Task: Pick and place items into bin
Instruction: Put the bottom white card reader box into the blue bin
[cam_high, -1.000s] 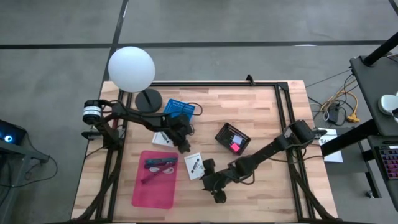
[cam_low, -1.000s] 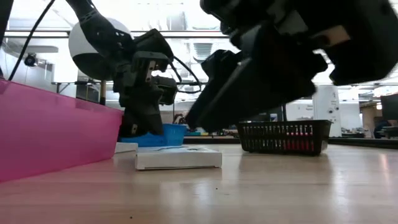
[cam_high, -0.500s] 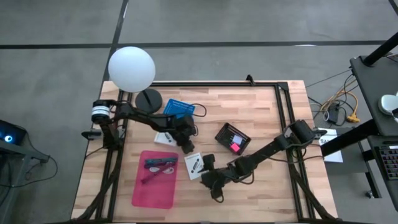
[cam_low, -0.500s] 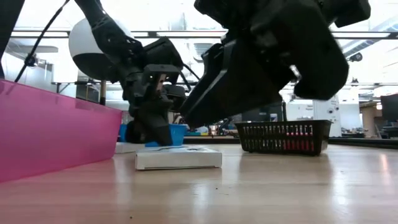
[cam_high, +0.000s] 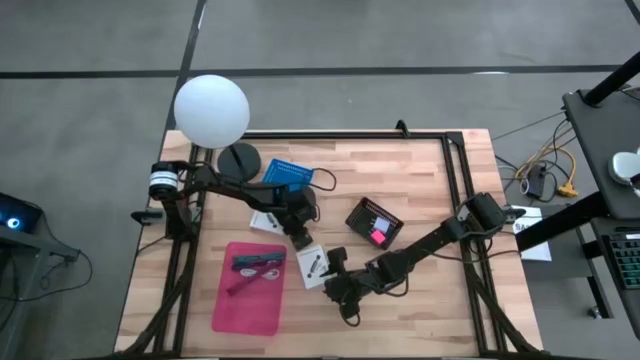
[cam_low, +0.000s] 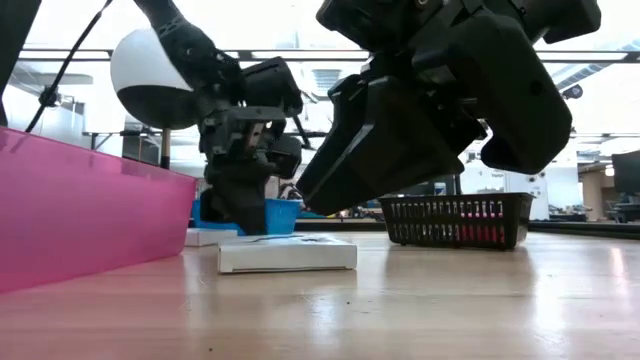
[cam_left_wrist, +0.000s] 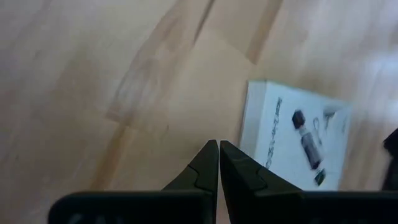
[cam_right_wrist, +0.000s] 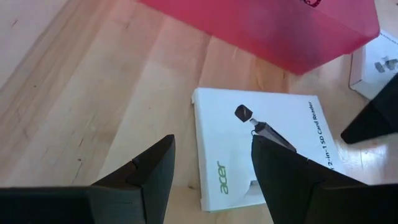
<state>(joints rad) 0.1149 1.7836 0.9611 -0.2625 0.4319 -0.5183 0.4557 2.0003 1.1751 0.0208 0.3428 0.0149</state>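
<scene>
Left hand (cam_high: 303, 238) lowered beside nearer of 2 white boxes (cam_high: 311, 265); 1 pink bin (cam_high: 249, 302).

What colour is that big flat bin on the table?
Pink, see-through: the bin shows best in the high view.

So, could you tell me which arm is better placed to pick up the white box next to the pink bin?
The right one: the right gripper is open facing the white box, while the left gripper is shut beside it.

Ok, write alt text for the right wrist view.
The right tool, open, hovers over a white card-reader box lying flat on the wooden table. A pink bin sits just beyond the box.
</scene>
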